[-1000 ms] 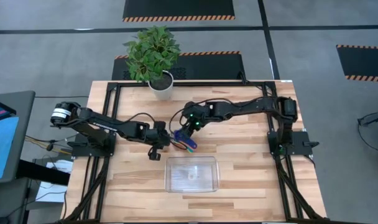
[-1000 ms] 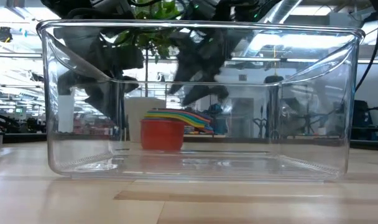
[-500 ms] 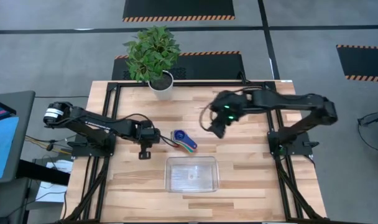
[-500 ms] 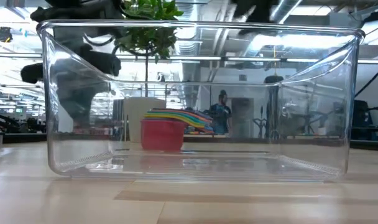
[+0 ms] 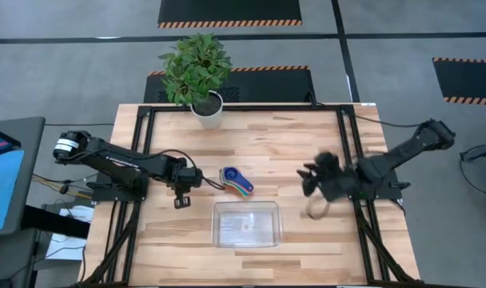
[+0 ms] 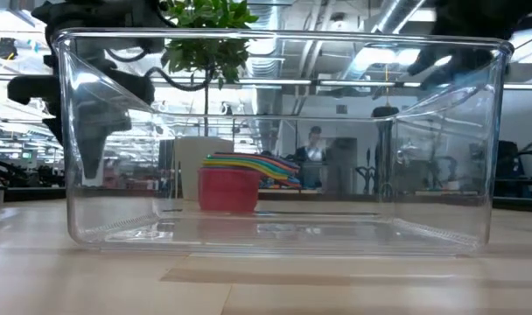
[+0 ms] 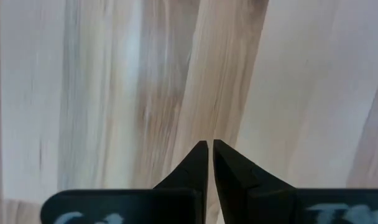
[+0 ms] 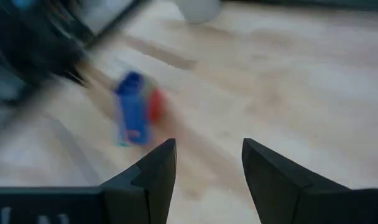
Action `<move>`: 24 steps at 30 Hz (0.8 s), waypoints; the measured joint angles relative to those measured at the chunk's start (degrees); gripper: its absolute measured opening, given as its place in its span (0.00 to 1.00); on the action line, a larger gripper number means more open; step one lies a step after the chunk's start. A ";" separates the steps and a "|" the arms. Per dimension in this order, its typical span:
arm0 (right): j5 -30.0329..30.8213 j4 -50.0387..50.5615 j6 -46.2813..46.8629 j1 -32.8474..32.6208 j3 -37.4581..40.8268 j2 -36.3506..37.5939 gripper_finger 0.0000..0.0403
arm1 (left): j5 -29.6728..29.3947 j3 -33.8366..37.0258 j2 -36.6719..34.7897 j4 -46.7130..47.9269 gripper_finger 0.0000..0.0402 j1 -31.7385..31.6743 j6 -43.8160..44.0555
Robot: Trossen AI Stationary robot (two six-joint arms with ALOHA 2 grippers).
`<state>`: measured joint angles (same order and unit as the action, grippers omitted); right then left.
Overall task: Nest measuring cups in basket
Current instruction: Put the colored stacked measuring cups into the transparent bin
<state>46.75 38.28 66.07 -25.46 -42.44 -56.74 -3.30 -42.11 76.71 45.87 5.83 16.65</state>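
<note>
The measuring cups point(image 5: 237, 180) sit nested in one colourful stack on the bare table, just beyond the far wall of the basket point(image 5: 247, 240). Seen through the basket point(image 6: 275, 229) in the low view, the red cup point(image 6: 227, 190) stands with its bottom on the wood and the handles fan out above it. The basket is clear and holds nothing. My left gripper point(image 5: 182, 194) hangs shut, pointing down, to the left of the stack; its wrist view shows shut fingertips point(image 7: 210, 147) over bare wood. My right gripper point(image 5: 309, 182) is blurred, well to the right of the stack, and stands open point(image 8: 207, 155), facing the cups point(image 8: 136, 109).
A potted plant in a white pot point(image 5: 207, 110) stands at the table's far edge, behind the cups. Black frame rails point(image 5: 243, 106) run along the table's far, left and right sides. Bare wood lies between the stack and my right gripper.
My right gripper has swung fast from right above the cup stack toward the table's right edge and a little nearer. My left gripper has drawn back from the stack toward the left edge, still shut. The cup stack stays where it was on the table.
</note>
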 joint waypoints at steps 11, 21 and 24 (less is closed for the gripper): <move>-23.54 -84.16 -11.48 13.67 35.68 3.93 0.50 | -4.30 -0.04 -5.88 -5.23 0.03 -0.28 -4.44; -60.50 -87.04 -19.12 28.70 17.28 -17.58 0.51 | -6.09 -0.02 -6.49 -7.50 0.03 -0.31 -3.44; -60.12 -86.70 -14.28 29.35 12.42 -23.57 0.50 | -6.11 -0.02 -6.48 -8.34 0.03 -0.31 -1.53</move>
<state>-13.37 -48.43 51.79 3.89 -30.02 -80.31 -9.41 -42.13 70.23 37.53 5.52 15.12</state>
